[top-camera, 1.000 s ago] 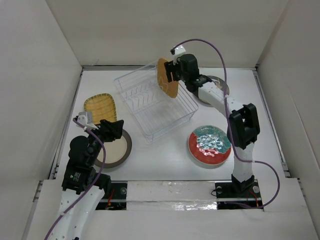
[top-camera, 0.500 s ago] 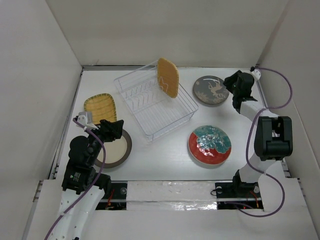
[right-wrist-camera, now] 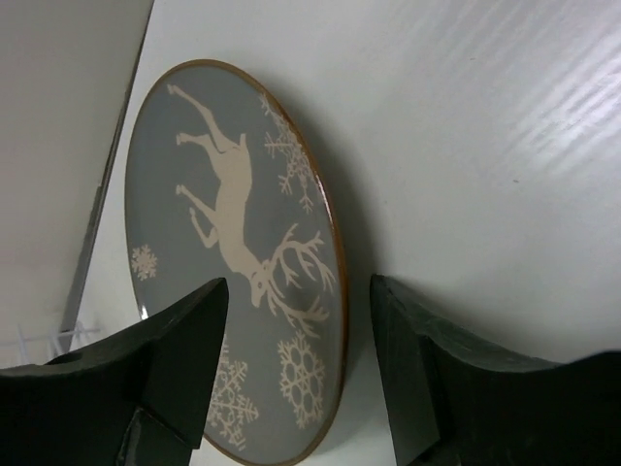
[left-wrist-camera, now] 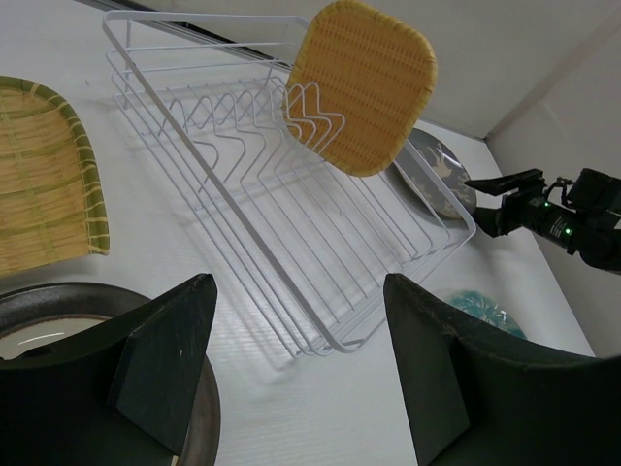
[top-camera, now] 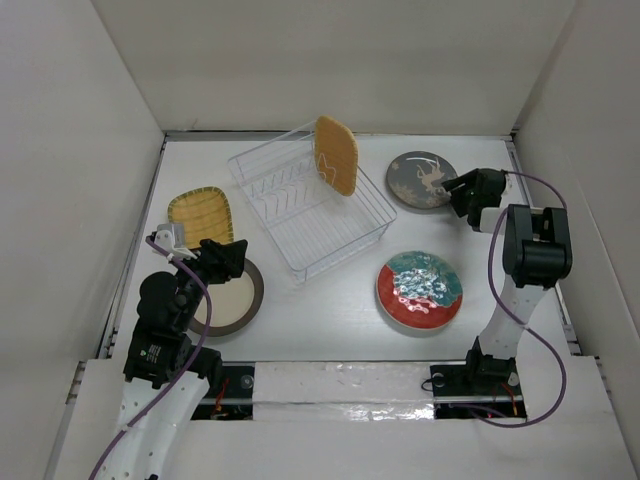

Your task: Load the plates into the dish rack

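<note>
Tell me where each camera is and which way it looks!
Top camera: above and behind the arms, looking down at the table; shows the left arm, right arm and dish rack.
Left wrist camera: on the left arm, looking across the dish rack at the orange plate; the open left gripper shows at the bottom.
Right wrist camera: on the right arm, close on the grey deer plate; the right gripper shows at the bottom.
Shared: top and left wrist both see the orange plate standing in the rack.

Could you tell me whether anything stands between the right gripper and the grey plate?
Nothing visible does: the right gripper is open right at the grey plate, whose rim lines up between its fingers in the wrist view.
</note>
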Motion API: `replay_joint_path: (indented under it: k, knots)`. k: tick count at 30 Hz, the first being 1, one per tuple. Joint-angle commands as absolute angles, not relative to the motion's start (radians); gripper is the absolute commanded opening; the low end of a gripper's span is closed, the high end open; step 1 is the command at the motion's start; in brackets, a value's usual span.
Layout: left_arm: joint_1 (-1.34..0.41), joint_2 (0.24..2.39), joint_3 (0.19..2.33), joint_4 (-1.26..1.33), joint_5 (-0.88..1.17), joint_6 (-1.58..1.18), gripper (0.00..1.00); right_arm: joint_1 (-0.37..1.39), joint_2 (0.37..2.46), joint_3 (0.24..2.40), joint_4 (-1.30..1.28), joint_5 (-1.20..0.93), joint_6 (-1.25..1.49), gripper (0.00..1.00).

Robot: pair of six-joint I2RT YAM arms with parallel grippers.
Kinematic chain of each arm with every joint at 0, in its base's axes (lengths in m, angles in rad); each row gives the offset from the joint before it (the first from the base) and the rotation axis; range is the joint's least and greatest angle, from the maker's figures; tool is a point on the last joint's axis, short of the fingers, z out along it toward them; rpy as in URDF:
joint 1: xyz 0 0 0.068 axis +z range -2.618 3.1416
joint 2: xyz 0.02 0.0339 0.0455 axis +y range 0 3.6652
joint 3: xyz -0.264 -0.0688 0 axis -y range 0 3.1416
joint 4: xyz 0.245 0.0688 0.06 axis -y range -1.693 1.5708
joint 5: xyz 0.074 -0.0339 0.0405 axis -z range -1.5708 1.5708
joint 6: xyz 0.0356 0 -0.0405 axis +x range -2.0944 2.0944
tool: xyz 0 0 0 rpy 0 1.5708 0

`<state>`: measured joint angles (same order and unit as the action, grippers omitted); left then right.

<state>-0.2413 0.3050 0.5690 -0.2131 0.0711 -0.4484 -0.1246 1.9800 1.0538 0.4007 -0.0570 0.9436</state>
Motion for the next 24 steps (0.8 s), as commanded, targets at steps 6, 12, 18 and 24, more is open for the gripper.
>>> replay_joint_path:
  k: [6, 12, 18, 24]
  knots:
    - [-0.249, 0.314, 0.568, -0.164, 0.061, -0.440, 0.67, -0.159, 2.105, 1.143, 0.480, -0.238, 1.098, 0.45]
    - [-0.249, 0.314, 0.566, -0.164, 0.055, -0.442, 0.67, -0.178, 2.051, 1.065, 0.546, -0.177, 1.114, 0.00]
    - [-0.249, 0.314, 0.566, -0.164, 0.055, -0.443, 0.67, -0.178, 1.833, 0.916, 0.710, -0.097, 1.158, 0.00]
    - [-0.249, 0.307, 0.566, -0.164, 0.055, -0.445, 0.67, -0.104, 1.489, 0.864, 0.695, 0.112, 1.022, 0.00]
